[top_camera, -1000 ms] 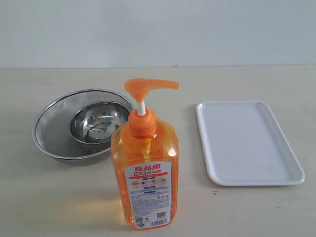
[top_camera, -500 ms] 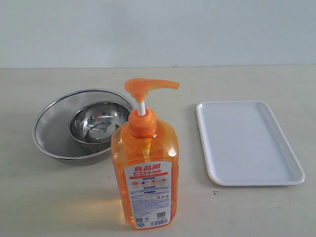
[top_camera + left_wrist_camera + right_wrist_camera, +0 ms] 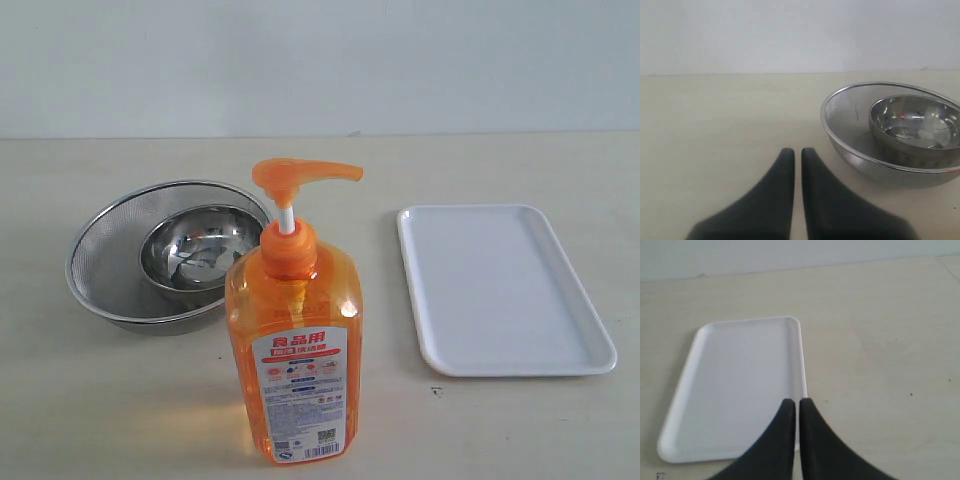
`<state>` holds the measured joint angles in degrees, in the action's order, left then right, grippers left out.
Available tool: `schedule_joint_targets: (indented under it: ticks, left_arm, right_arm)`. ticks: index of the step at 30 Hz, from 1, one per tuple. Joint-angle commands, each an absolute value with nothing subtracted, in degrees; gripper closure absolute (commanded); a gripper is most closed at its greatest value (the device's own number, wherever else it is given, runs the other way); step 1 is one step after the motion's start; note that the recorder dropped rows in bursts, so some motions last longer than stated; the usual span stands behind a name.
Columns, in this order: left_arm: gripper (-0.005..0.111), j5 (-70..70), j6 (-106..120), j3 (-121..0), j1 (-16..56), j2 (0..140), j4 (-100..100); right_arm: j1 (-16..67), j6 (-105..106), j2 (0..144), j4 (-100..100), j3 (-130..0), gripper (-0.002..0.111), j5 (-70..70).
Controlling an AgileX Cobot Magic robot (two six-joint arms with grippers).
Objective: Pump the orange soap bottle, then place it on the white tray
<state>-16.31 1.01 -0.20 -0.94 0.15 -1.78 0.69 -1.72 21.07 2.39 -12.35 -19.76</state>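
Observation:
The orange soap bottle (image 3: 295, 350) stands upright at the front middle of the table, its orange pump head (image 3: 300, 175) raised on a white stem with the spout to the right. To its right lies the white tray (image 3: 500, 290), bare; the right wrist view also shows the tray (image 3: 735, 390). Neither gripper appears in the exterior view. My left gripper (image 3: 797, 152) is shut with nothing in it, hanging over bare table beside the strainer. My right gripper (image 3: 796, 402) is shut and holds nothing, its tips over the tray's long edge.
A round steel bowl (image 3: 200, 245) sits inside a mesh strainer (image 3: 105, 255) to the left of the bottle; the left wrist view shows the strainer (image 3: 845, 120) too. A pale wall runs along the back of the beige table (image 3: 100, 420).

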Motion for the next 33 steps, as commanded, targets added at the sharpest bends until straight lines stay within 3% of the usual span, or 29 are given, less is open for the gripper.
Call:
schedule_joint_targets:
  ticks: [1,21,33]
  left_arm:
    - [0.102,-16.12,1.06,0.0,-1.09,0.0,-2.3]
    - [0.102,-16.12,1.06,0.0,-1.09,0.0,-2.3]
    - [0.102,-16.12,1.06,0.0,-1.09,0.0,-2.3]
  right_arm:
    - [0.47,-1.63,21.26,2.38,-12.73,0.108,-10.86]
    - [0.47,-1.63,21.26,2.38,-12.73,0.108,5.01]
    - [0.47,-0.76,21.26,2.12,-13.73,0.108,0.0]
